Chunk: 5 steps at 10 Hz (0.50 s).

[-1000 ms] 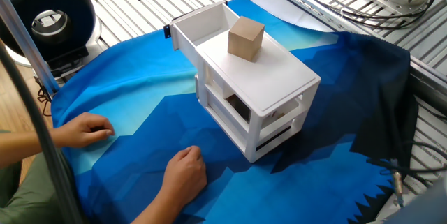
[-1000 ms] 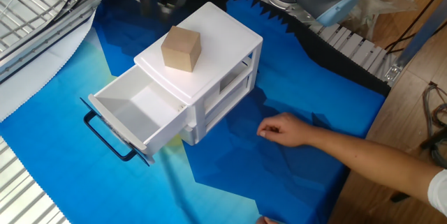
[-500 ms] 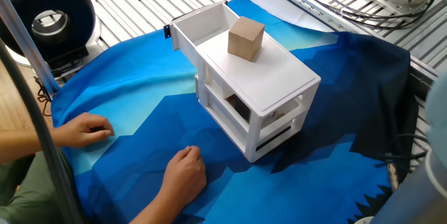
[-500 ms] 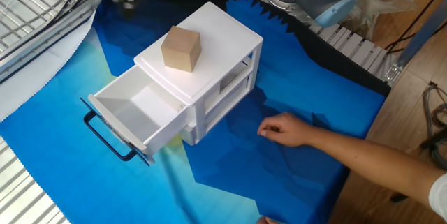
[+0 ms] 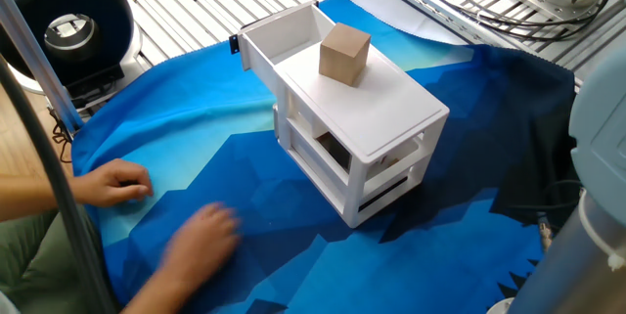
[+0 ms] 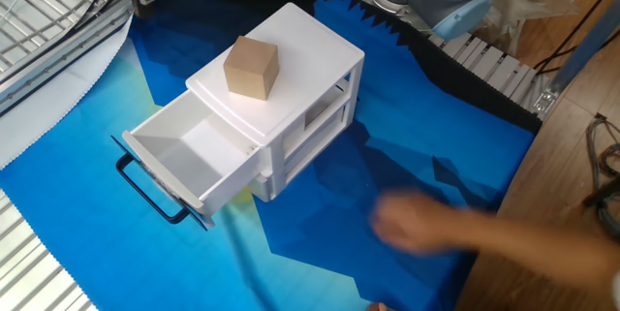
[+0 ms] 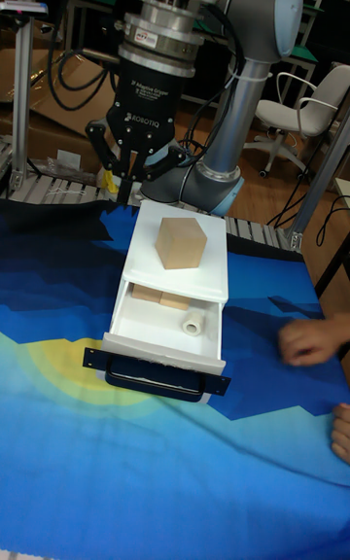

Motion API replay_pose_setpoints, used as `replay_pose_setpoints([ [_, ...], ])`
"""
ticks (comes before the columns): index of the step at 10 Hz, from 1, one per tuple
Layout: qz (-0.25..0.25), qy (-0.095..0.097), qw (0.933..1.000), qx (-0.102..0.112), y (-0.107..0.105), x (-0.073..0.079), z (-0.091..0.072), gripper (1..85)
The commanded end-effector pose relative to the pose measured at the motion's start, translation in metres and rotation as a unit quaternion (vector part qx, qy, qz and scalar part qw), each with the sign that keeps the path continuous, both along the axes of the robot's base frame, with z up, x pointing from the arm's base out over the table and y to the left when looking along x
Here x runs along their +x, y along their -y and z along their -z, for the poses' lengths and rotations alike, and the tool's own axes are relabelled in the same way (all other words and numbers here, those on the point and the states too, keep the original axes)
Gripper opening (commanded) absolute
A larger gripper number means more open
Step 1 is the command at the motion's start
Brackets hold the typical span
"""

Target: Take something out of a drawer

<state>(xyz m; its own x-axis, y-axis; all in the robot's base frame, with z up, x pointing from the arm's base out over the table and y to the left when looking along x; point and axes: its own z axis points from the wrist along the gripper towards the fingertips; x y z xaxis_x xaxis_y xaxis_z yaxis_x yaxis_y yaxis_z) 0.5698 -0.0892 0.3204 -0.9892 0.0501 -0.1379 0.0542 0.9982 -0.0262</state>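
One fixed view showed the small tan cube [image 5: 344,54] sitting on the flat top of the small white plastic cabinet [image 5: 391,118], with the shallow white top drawer [image 5: 284,35] pulled open beside it; my gripper was out of that picture.

The other fixed view showed the same: cube on the cabinet top, drawer open with its black handle [image 6: 147,192] forward, and a person's blurred hand [image 6: 426,226] on the blue cloth [image 6: 87,108].

Tall fixed view put my gripper [image 7: 128,183] above and behind the cabinet, fingers closed and empty. I judged the cube already out; what remained was to pull clear.
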Motion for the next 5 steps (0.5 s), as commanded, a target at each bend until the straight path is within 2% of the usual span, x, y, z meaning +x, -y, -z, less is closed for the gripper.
replay_pose_setpoints([
  [1, 0.004, 0.008, 0.9999, 0.012, -0.0015, 0.0084, 0.0098, 1.0],
  [5, -0.003, 0.011, 0.9999, 0.000, 0.0029, 0.0108, 0.0132, 1.0],
])
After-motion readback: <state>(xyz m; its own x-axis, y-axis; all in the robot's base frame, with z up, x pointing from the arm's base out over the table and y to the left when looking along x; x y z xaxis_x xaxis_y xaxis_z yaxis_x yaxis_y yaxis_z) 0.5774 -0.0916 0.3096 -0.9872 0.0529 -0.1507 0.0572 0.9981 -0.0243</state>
